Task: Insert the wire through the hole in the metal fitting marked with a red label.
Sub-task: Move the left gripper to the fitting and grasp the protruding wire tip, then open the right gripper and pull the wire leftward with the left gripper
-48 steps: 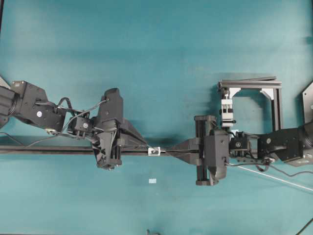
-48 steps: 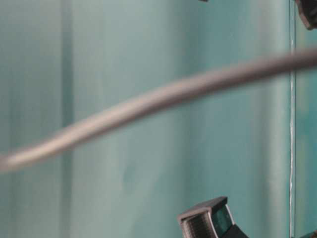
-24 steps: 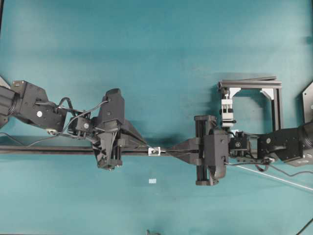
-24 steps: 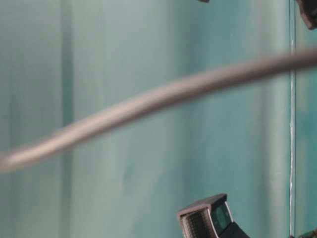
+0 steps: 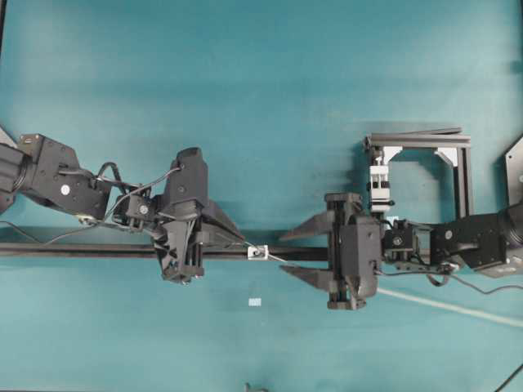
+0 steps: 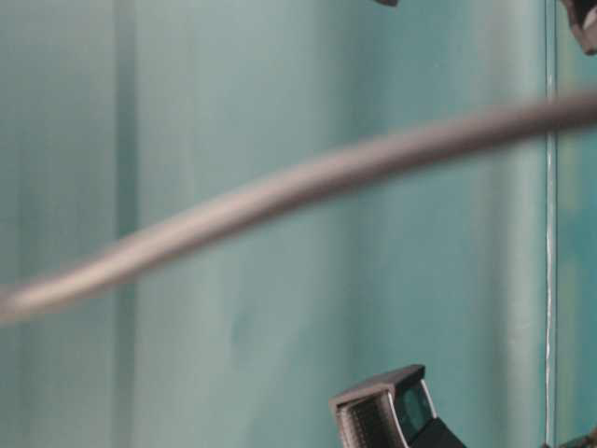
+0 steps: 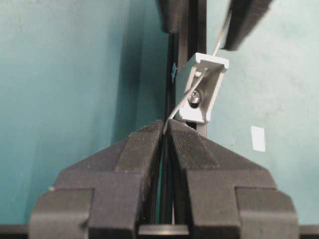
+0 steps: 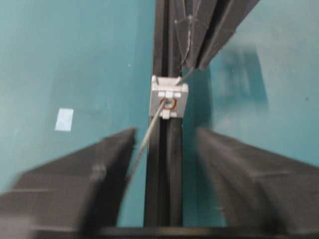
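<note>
Overhead view: the metal fitting (image 5: 257, 252) sits on the black rail (image 5: 82, 250) mid-desk. The left tool (image 5: 242, 242), at its 9 o'clock, is clamped on the wire (image 5: 458, 307), which trails toward 4 o'clock; the right tool (image 5: 288, 253) stands apart.

Left wrist view: the wire tip passes through the hole (image 7: 195, 97). A steady pull along the hole's axis looks best.

Right wrist view: red marks the hole.

Table-level view: teal desk (image 6: 280, 93), blurred cable (image 6: 280, 196).
</note>
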